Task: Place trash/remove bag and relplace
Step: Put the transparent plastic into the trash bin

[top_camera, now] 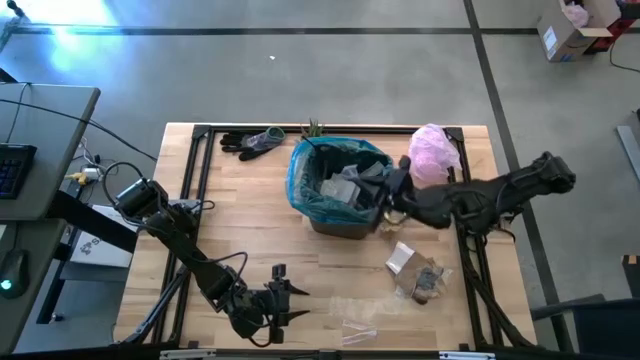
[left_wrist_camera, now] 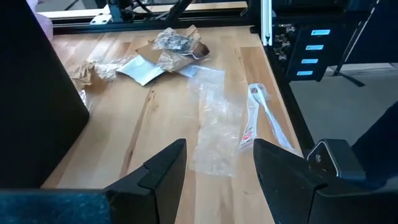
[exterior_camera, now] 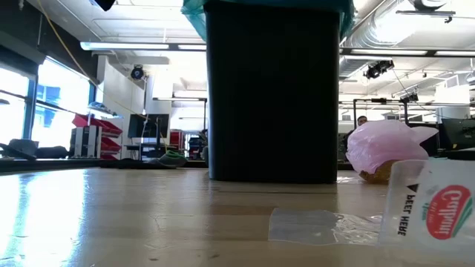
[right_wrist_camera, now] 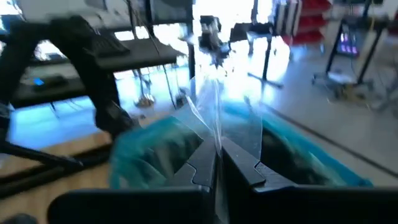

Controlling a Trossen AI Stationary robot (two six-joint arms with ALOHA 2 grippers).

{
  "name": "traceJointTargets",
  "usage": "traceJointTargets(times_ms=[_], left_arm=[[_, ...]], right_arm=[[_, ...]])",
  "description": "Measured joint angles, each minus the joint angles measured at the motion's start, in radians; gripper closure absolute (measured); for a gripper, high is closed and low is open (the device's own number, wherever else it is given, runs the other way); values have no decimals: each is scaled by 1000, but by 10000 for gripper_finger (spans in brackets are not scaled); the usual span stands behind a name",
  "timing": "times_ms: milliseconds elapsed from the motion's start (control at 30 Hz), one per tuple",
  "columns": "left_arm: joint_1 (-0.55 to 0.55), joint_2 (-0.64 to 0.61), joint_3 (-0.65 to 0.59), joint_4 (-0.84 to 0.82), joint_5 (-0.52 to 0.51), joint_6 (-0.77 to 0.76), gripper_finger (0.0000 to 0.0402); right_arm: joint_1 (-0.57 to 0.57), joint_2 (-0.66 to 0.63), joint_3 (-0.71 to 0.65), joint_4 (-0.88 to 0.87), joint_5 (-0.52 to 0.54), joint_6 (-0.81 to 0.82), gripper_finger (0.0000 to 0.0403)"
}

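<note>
The right gripper (right_wrist_camera: 216,163), clenched on a clear wrapper (right_wrist_camera: 214,109), hangs over the bag-lined bin (top_camera: 338,187) to drop it, while the left gripper (left_wrist_camera: 216,163) waits with fingers apart near the remaining trash (left_wrist_camera: 166,51).

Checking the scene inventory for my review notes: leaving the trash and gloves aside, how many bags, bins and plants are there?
Bags: 2, teal bag and pink bag
Bins: 1, black bin
Plants: 1, green plant
Total: 4

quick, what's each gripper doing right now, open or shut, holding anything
Left gripper: open, empty, low over the table near a clear plastic wrapper.
Right gripper: shut on a clear wrapper, above the teal bag.
</note>
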Motion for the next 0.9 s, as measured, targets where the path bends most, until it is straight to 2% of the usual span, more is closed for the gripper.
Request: traceJointTargets(times_ms=[267,400,633,900], left_arm=[[0,0,0,6,0,0,229],[0,0,0,14,3,0,229],[0,0,0,24,3,0,229],[0,0,0,28,19,-16,229]], right_arm=[[-129,0,0,-252,-100,237,392],[-137,0,0,-278,-138,273,344],[-123,-1,0,-277,-139,279,248],[-90,-1,0,-265,-138,278,209]])
